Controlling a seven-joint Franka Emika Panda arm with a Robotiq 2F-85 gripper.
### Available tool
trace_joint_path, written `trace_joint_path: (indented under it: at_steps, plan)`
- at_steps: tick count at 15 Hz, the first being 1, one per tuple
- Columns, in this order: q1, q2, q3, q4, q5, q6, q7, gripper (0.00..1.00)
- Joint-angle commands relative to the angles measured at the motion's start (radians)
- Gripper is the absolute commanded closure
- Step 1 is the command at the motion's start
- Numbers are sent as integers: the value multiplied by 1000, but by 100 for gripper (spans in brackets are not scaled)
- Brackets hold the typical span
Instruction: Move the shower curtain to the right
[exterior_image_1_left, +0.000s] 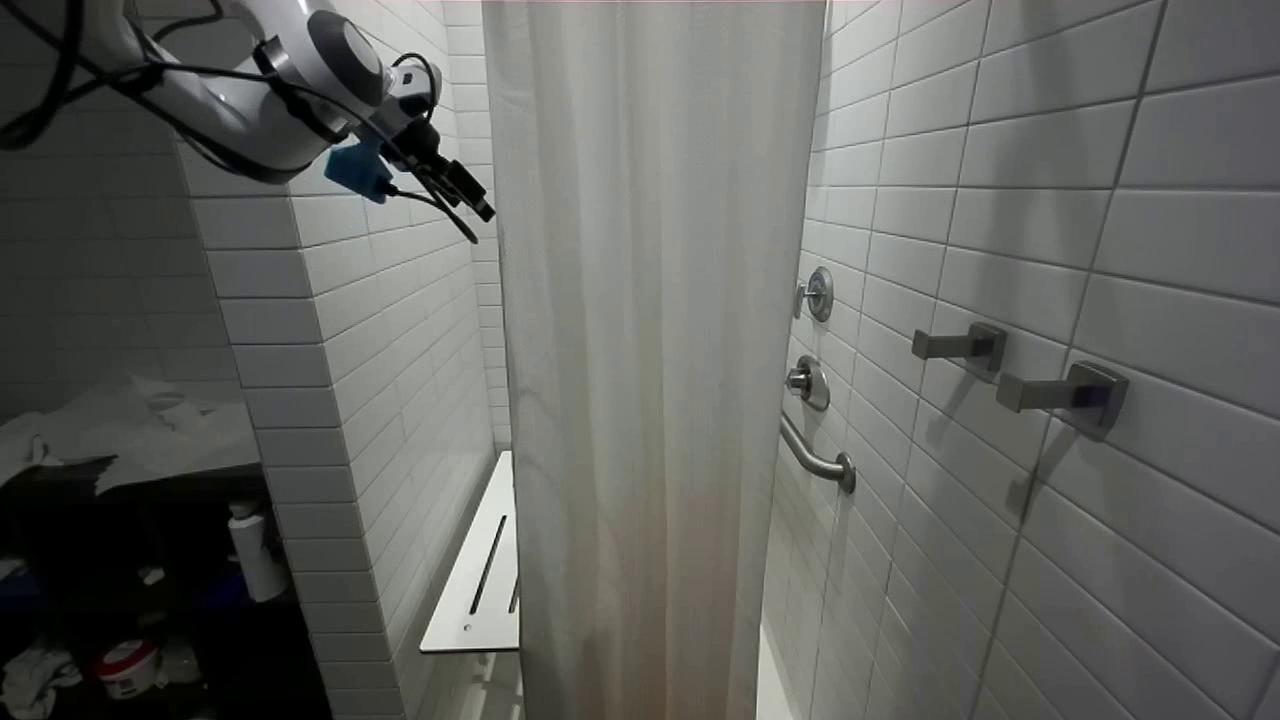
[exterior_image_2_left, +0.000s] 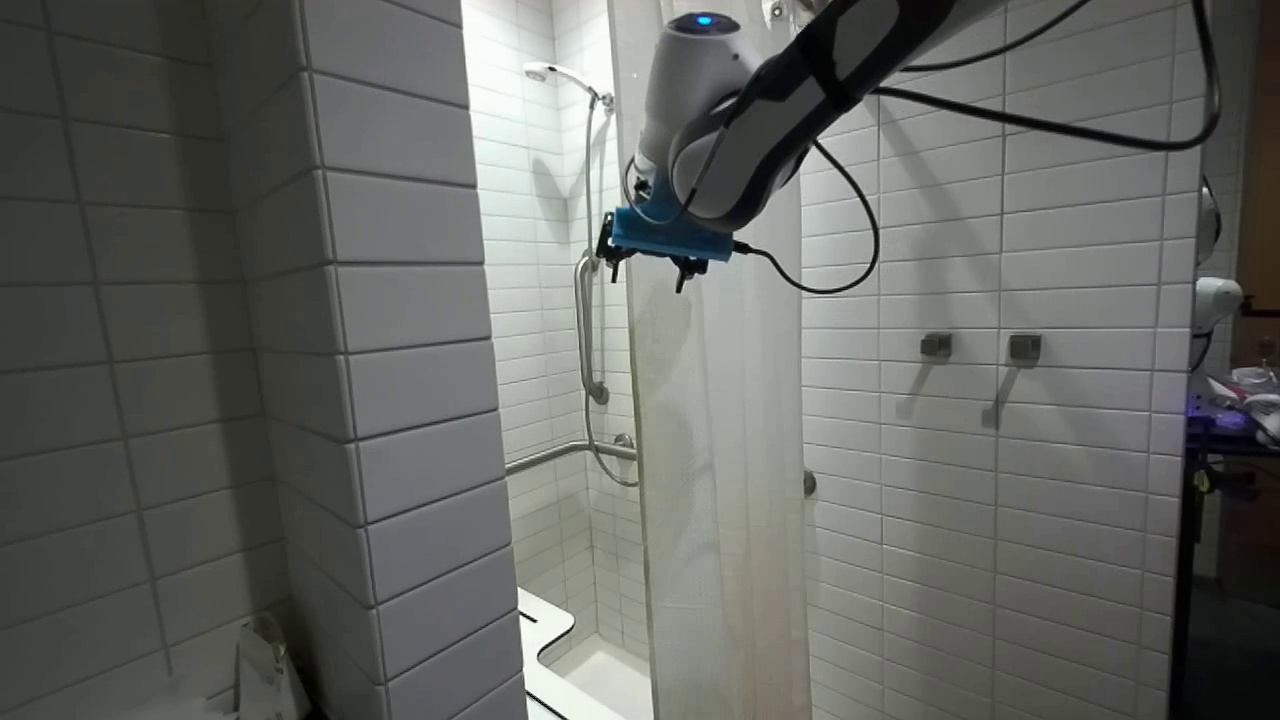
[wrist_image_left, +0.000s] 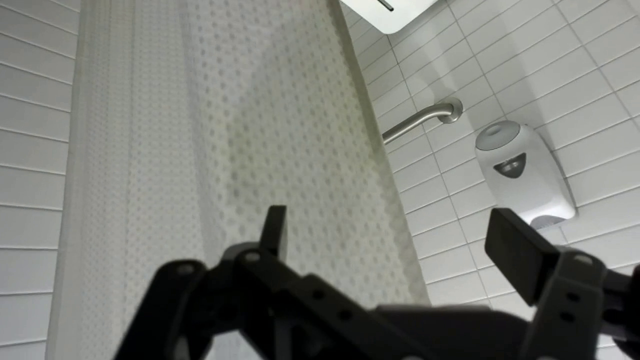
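wrist view, black end effector (wrist_image_left: 390, 235) spread wide, whitish shower curtain (wrist_image_left: 280, 135) with dotted texture, long soft folds

No lettering, brand, number or sign can be read in the 3 views; the red-and-white tub (exterior_image_1_left: 128, 670) is too blurred.
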Motion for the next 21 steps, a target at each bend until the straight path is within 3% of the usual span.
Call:
trace_joint_path:
  at_steps: [1, 2, 3, 4, 6, 7, 8, 10, 16, 17, 18, 21]
  plan:
    - [11, 141, 29, 217, -92, -136, 16, 0]
    - [20, 175, 33, 268, -112, -178, 14, 0]
    - [203, 207, -142, 321, -123, -226, 4, 0]
    - [242, 241, -173, 375, -123, -273, -6, 0]
    - [393, 294, -324, 470, -92, -341, -40, 0]
    - [456, 316, -390, 512, -68, -363, -59, 25]
    - [503, 345, -438, 558, -53, -382, -74, 27]
    - [578, 386, -517, 631, -19, -412, -102, 41]
    - [688, 454, -647, 768, 79, -444, -179, 88]
    - [653, 461, -604, 779, 63, -448, -175, 94]
    - [655, 468, -610, 792, 66, -449, -179, 100]
    - [643, 483, -609, 829, 87, -460, -168, 100]
